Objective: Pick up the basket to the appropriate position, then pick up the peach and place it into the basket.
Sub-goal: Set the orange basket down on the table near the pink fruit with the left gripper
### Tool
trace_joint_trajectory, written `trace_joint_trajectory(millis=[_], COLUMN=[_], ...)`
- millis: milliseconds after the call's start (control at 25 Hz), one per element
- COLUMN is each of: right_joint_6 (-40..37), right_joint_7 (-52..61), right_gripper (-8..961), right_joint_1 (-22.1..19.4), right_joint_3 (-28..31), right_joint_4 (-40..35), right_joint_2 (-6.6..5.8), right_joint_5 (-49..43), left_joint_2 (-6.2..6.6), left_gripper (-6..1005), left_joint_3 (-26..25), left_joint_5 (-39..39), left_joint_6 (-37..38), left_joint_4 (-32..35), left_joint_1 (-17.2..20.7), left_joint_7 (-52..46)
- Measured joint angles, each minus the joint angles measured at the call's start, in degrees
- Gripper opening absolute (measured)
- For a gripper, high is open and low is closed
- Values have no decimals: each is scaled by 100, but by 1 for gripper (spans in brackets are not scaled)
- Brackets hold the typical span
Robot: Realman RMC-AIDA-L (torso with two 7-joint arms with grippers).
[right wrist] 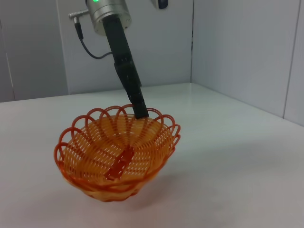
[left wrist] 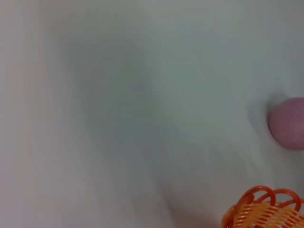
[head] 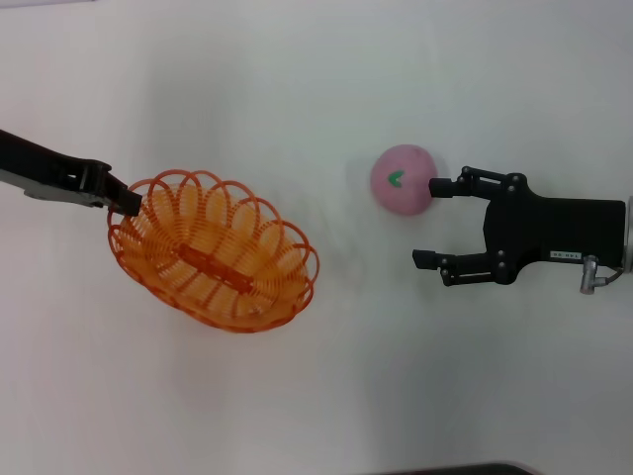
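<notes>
Smooth white counter (head: 326,396) fills the frame. At left centre sits the oval orange openwork basket (head: 213,249), its looped scalloped rim pinched by the clenched left hand (head: 124,199). At right of centre lies the round matte pink peach (head: 403,179); the right hand (head: 432,223) is spread, one fingertip touching the peach.

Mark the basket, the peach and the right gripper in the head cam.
basket (head: 213,249): head view, woven floor.
peach (head: 401,179): head view, pink body under the leaf mark.
right gripper (head: 431,222): head view, midway between its open fingers.
</notes>
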Motion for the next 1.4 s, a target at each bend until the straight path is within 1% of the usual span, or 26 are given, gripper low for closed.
trace_joint_trajectory(millis=[280,400,680,1040,1240,1400], right_joint_6=[0,0,-1,-1,13,38], right_joint_7=[0,0,0,0,0,0], right_gripper=[931,931,931,931,930,931], right_joint_1=[2,2,2,-6,-3,-1], right_joint_3=[12,17,23,17,19,9], right_joint_4=[0,0,0,0,-1,-1], right_joint_2=[0,0,0,0,0,0], right_joint_5=[2,2,-3,-3,-2,9], left_joint_2=[-79,-149,-316,-415,-433,-443], left_gripper=[41,40,41,40,40,40], left_joint_3=[-108,-109,-117,-124,-98,-65], left_joint_5=[-350,-482,-815,-1042,-1397,-1608], left_joint_6=[-56,-105,-133,-202,-294,-341], left_joint_4=[31,83,435,497,492,499], left_joint_1=[298,421,740,1107,1402,1518], left_joint_7=[-113,-142,-182,-197,-243,-245])
